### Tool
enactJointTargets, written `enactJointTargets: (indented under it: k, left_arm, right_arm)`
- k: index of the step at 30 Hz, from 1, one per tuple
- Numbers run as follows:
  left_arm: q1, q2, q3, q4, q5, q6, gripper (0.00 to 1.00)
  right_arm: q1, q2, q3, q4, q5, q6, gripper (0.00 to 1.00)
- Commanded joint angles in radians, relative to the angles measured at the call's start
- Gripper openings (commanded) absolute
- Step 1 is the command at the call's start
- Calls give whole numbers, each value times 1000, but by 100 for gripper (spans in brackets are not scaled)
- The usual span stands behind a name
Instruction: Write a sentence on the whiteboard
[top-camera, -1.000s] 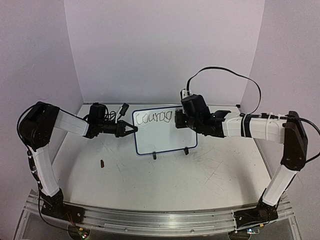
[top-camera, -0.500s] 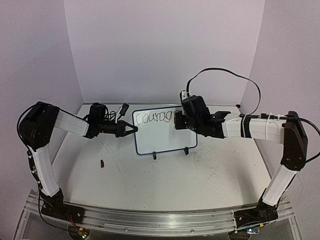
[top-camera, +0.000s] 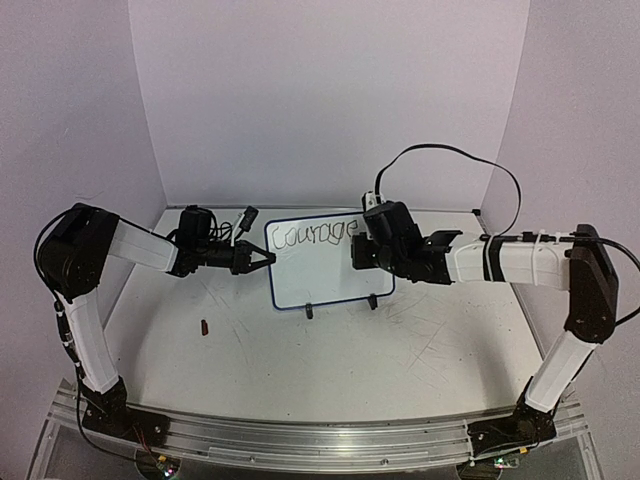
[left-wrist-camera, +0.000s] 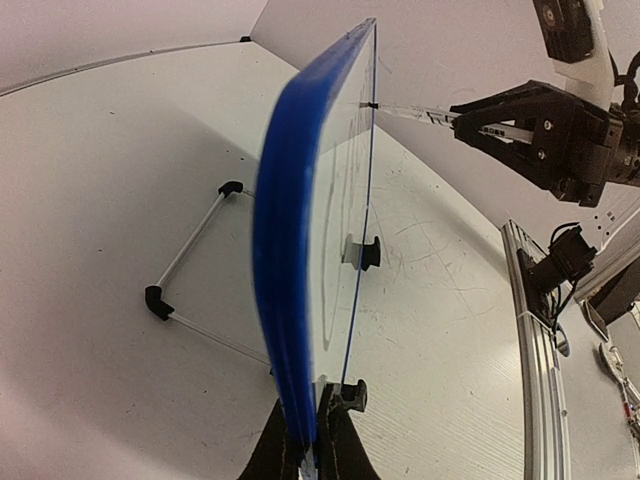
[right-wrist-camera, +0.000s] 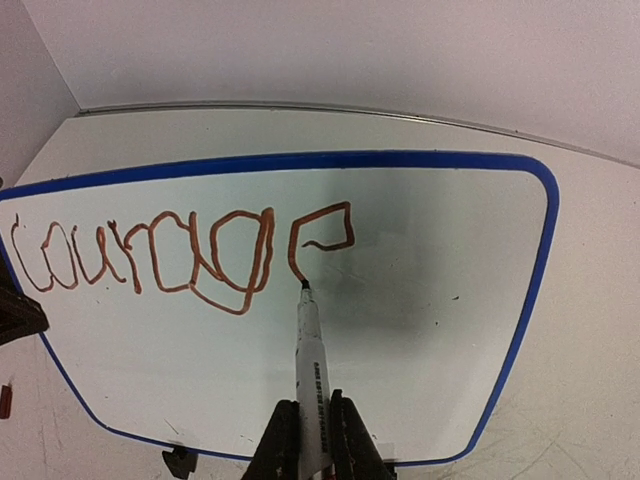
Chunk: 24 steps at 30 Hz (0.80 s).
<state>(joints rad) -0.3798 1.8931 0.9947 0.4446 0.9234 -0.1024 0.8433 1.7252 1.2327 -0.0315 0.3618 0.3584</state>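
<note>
Presently left jaws clamp the glossy blue-framed rectangular whiteboard (right-wrist-camera: 420, 300), right jaws a slim white marker (right-wrist-camera: 310, 360); pressing hard could tip that whiteboard.

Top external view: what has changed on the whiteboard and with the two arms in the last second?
The right gripper, shut on the marker, moved mainly down the whiteboard; the sentence gained its final e, reading Courage. The left gripper stayed clamped on the board's edge; the board stayed put.
</note>
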Motion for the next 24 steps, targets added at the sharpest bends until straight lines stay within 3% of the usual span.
enactJointTargets:
  k: [1, 9, 15, 19, 24]
  left_arm:
    - [8, -15, 19, -37, -124, 63, 0]
    - [8, -12, 19, -38, -129, 62, 0]
    - [9, -11, 19, -38, -137, 64, 0]
    - [7, -12, 15, -38, -154, 59, 0]
    - [5, -19, 3, -44, -176, 63, 0]
  right_arm:
    - [-3, -42, -21, -28, 39, 13, 0]
    - [-1, -113, -46, -9, 117, -14, 0]
    - [13, -254, -207, 221, -69, -169, 0]
    - [23, -220, -170, 191, -225, -215, 0]
    - [111, -157, -100, 176, -203, -284, 0]
